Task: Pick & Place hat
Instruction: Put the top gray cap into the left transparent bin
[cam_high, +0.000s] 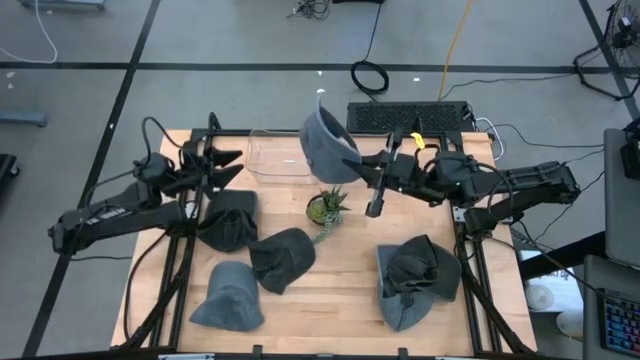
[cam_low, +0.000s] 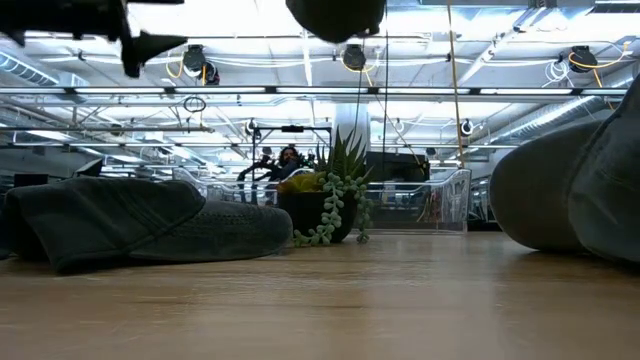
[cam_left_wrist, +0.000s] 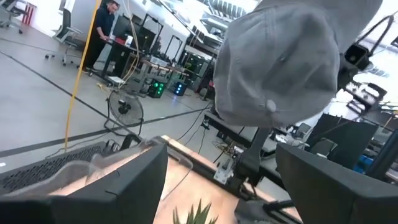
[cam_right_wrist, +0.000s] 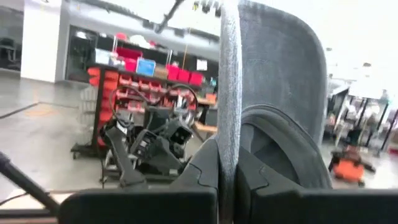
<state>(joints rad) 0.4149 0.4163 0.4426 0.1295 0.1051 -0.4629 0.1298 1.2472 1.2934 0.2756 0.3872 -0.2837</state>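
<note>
A grey hat (cam_high: 328, 143) is up in the air over the table's far middle, beside the clear plastic bin (cam_high: 275, 157). In the low view the hat (cam_low: 335, 15) shows at the top, well above the table. My right gripper (cam_high: 362, 160) reaches in from the table's right and is shut on the hat. My left gripper (cam_high: 228, 166) hovers open left of the bin, facing the hat (cam_left_wrist: 280, 62), with its fingers (cam_left_wrist: 134, 183) wide apart and touching nothing. My right gripper pinches the hat's thin edge (cam_right_wrist: 228, 118) between its two fingers, which close from either side of it. The fingers come level from the table's right. The hat is lifted clear of the table, and its rounded crown (cam_right_wrist: 283, 81) stands beyond the fingers.
Several more dark grey hats lie on the wooden table: two near the left arm (cam_high: 228, 220) (cam_high: 282, 258), one at the near edge (cam_high: 228, 297), two at the near right (cam_high: 415, 272). A small potted plant (cam_high: 327, 207) stands mid-table. A black mesh panel lies beyond the far edge.
</note>
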